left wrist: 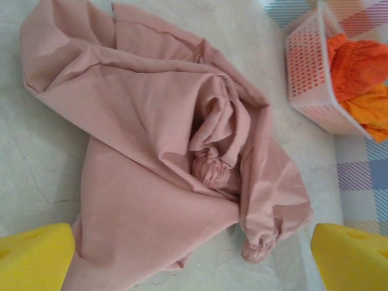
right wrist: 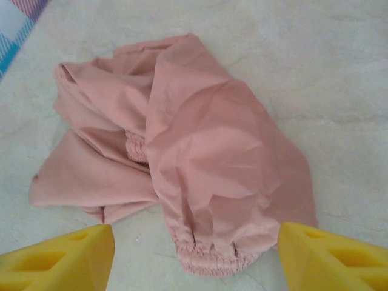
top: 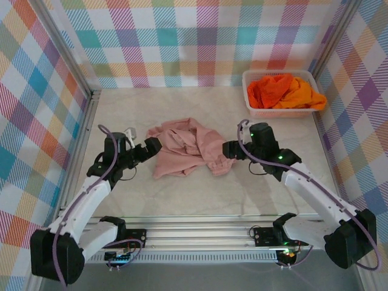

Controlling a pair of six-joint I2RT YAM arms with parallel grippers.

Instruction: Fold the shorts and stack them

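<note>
Three shorts in all, one basket, two grippers. Crumpled in a heap on the pale table (top: 242, 194), directly between the two sets of jaws: the pink shorts (top: 185, 147). At one edge of the heap, the left gripper (top: 153, 145), its yellow fingers (left wrist: 36, 257) spread wide and clamping nothing; cloth in the gap ahead of them, one corner reaching down beside one finger, a gathered cuff just short of the other. At the opposite edge, the right gripper (top: 230, 149), jaws likewise well apart and holding nothing; a gathered hem lying loose in the gap between them, apart from both pads. Bare table on every side of the heap. Well beyond the right jaws, and far ahead and to the right of the left jaws, the white mesh basket (top: 259, 111), close to the checked back wall (top: 182, 42). Inside it, the bright orange shorts (top: 270, 90) and the yellow-orange shorts (top: 303, 97), both bunched, touching each other, the yellow-orange pair draped over the rim on one side. On the table: one pair. In the basket: two.
</note>
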